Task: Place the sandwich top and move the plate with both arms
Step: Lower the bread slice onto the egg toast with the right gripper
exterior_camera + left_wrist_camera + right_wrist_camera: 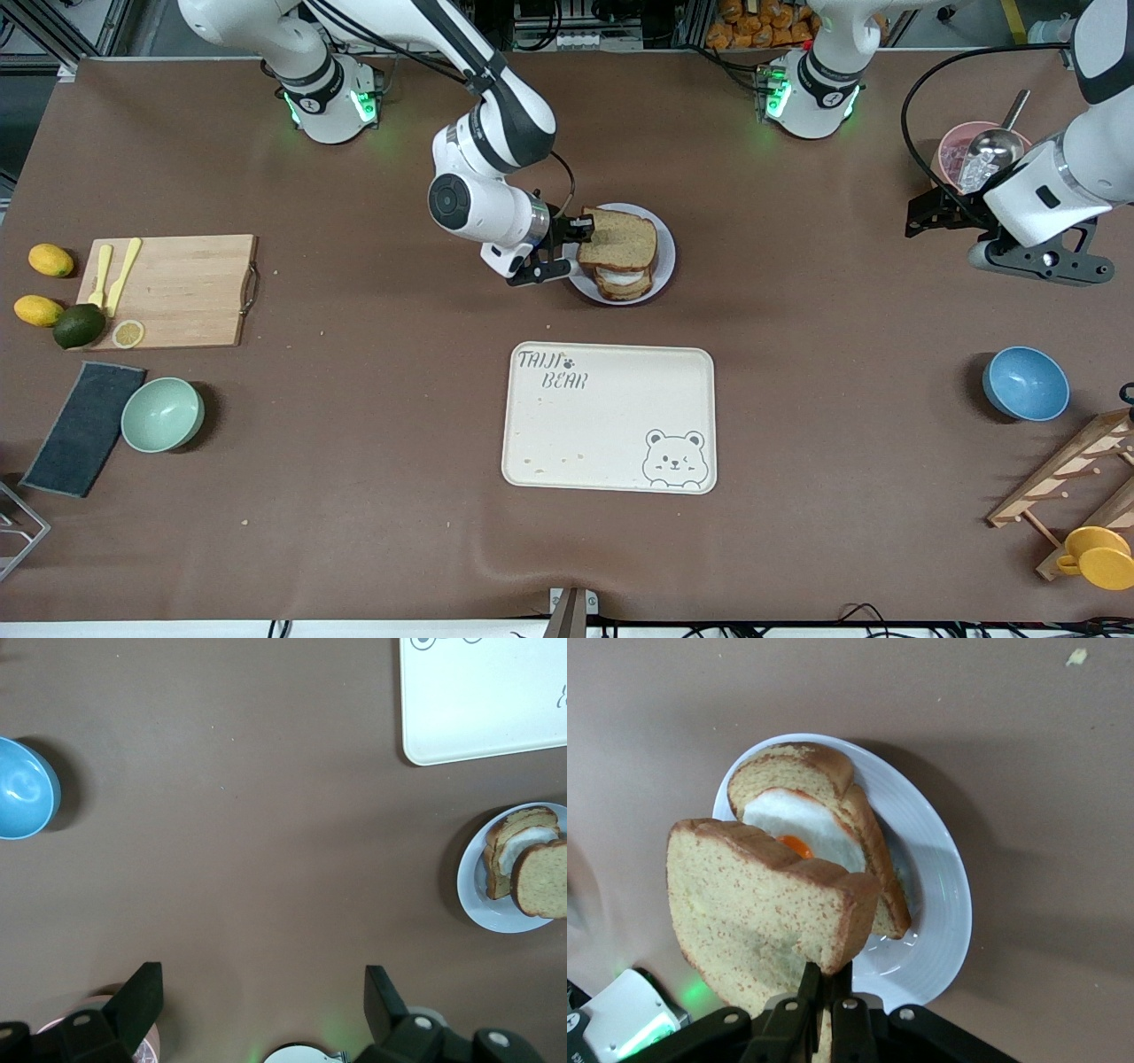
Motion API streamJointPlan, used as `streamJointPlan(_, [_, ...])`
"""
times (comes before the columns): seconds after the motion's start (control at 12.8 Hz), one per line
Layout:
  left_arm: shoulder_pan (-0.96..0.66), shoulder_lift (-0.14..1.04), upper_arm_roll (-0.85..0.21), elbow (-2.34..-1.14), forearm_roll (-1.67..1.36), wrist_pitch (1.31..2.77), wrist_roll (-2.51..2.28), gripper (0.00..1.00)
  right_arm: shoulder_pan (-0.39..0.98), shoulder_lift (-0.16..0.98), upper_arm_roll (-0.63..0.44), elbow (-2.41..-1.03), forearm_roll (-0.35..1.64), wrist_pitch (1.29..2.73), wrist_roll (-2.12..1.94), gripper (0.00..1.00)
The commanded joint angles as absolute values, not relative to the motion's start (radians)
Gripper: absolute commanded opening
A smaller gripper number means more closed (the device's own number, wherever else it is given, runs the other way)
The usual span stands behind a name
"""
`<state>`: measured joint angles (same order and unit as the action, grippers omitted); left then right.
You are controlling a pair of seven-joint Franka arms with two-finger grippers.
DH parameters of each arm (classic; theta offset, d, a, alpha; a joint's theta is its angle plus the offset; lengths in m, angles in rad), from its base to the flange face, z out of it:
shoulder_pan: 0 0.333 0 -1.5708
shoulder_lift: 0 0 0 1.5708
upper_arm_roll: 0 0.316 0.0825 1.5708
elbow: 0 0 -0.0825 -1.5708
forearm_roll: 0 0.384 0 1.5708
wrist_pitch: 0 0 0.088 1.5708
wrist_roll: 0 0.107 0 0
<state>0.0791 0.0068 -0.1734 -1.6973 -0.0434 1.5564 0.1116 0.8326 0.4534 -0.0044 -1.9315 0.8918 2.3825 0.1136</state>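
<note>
While my right gripper [580, 232] hangs over the plate [666, 257], its fingers are pinched tight on one edge of the sandwich top [620, 239], holding the slice over the food already on the plate. From the front view I can only make out a brown slab above a paler layer. My right wrist view shows more: the held slice [766, 921] is tilted, apart from the toast slice [833, 806] below it, and a fried egg [802, 833] with an orange yolk lies on that toast. My left gripper [930, 217] waits in the air near a pink bowl [952, 151] holding a metal ladle [997, 142], at the left arm's end of the table; its left wrist view shows both fingers [137, 997] spread wide with nothing between them. The bear-print tray [609, 416] lies nearer the front camera than the plate.
</note>
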Motion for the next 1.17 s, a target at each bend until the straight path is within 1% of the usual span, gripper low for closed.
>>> streamJointPlan(0.0, [0.081,0.006,-0.179,-1.697,-0.021,1.565,0.091,1.00,0.856,0.469,-0.015,-1.937,0.923,2.422,0.120,0.00])
streamJointPlan(0.23, [0.083,0.006,-0.179,-1.697,-0.023,1.569,0.091,1.00,0.861,0.488,-0.015,-1.931,0.927,2.450,0.120,0.00])
streamJointPlan(0.31, [0.081,0.006,-0.179,-1.698,-0.023,1.572,0.091,1.00,0.858,0.489,-0.015,-1.930,0.928,2.450,0.121,0.06])
streamJointPlan(0.39, [0.081,0.008,-0.179,-1.698,-0.023,1.569,0.091,1.00,0.856,0.495,-0.015,-1.930,0.952,2.450,0.120,0.31])
streamJointPlan(0.47, [0.081,0.008,-0.179,-1.698,-0.023,1.572,0.091,1.00,0.859,0.502,-0.017,-1.930,0.978,2.450,0.120,0.52])
streamJointPlan(0.55, [0.080,0.008,-0.179,-1.700,-0.023,1.569,0.091,1.00,0.856,0.505,-0.017,-1.930,0.983,2.448,0.120,0.90])
streamJointPlan(0.62, [0.081,0.008,-0.179,-1.700,-0.023,1.572,0.091,1.00,0.856,0.505,-0.018,-1.930,0.983,2.448,0.112,1.00])
streamJointPlan(0.94, [0.077,0.024,-0.179,-1.701,-0.023,1.572,0.091,1.00,0.809,0.488,-0.025,-1.914,0.971,2.419,0.117,1.00])
streamJointPlan(1.01, [0.075,0.038,-0.181,-1.701,-0.025,1.572,0.092,1.00,0.793,0.477,-0.031,-1.913,0.960,2.381,0.115,1.00])
streamJointPlan(1.09, [0.080,0.046,-0.181,-1.701,-0.035,1.572,0.094,1.00,0.790,0.462,-0.067,-1.914,0.913,2.347,0.115,1.00])
